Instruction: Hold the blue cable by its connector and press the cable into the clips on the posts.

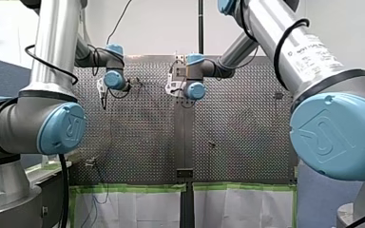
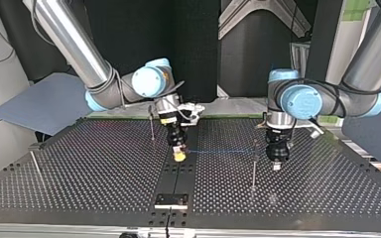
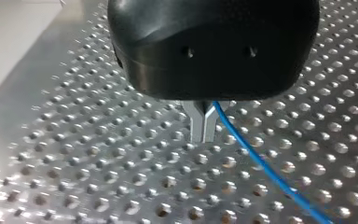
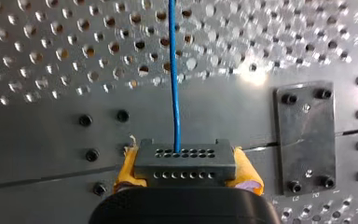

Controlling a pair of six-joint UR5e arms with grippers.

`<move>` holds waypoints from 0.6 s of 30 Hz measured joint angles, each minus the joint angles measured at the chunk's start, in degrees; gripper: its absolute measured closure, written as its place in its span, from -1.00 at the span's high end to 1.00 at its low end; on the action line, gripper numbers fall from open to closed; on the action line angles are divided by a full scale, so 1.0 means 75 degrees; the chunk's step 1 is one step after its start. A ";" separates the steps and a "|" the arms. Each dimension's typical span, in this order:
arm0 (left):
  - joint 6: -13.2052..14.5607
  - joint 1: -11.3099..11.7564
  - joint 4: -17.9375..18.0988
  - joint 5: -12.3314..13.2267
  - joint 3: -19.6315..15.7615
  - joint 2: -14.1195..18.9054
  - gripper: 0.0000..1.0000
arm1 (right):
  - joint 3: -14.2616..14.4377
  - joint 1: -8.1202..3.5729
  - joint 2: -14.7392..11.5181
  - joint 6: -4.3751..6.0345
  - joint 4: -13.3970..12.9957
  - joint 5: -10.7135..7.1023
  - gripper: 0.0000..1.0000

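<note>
As the top view reads from its left, my right claw [image 2: 178, 154] is clamped on the black connector [image 4: 185, 163] (yellow pads either side). The blue cable [image 2: 223, 151] runs level rightward to my left claw [image 2: 276, 163], whose metal fingers [image 3: 204, 125] are pinched on it. Between them, nearer my left claw, stands a post [image 2: 254, 168]. The cable crosses its top; whether it is seated there, I cannot tell. The table [image 2: 337, 193] edge lies well off.
</note>
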 joint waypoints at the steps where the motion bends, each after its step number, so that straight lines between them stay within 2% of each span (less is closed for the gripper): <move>1: 0.0006 0.0009 -0.0022 0.0007 0.0015 -0.0030 -0.99 | -0.0031 -0.0034 0.0019 0.0001 0.0002 0.0000 -1.00; 6: 0.0042 0.0052 -0.0067 0.0007 0.0046 -0.0089 -0.99 | -0.0080 -0.0113 0.0039 0.0001 0.0012 -0.0054 -1.00; 13: 0.0080 0.0124 -0.0014 -0.0035 0.0048 -0.0096 -0.99 | -0.0086 -0.0124 0.0045 -0.0014 0.0016 -0.0092 -1.00; 14: 0.0097 0.0135 0.0001 -0.0037 0.0048 -0.0095 -0.76 | -0.0085 -0.0124 0.0044 -0.0014 0.0017 -0.0092 -1.00; 15: 0.0115 0.0141 0.0010 -0.0041 0.0047 -0.0095 -0.76 | -0.0086 -0.0124 0.0044 -0.0013 0.0021 -0.0093 -1.00; 17: 0.0163 0.0146 0.0002 -0.0087 0.0048 -0.0092 -0.23 | -0.0086 -0.0125 0.0044 -0.0014 0.0034 -0.0094 -1.00; 18: 0.0192 0.0147 -0.0011 -0.0124 0.0049 -0.0090 -0.11 | -0.0086 -0.0125 0.0043 -0.0017 0.0042 -0.0094 -1.00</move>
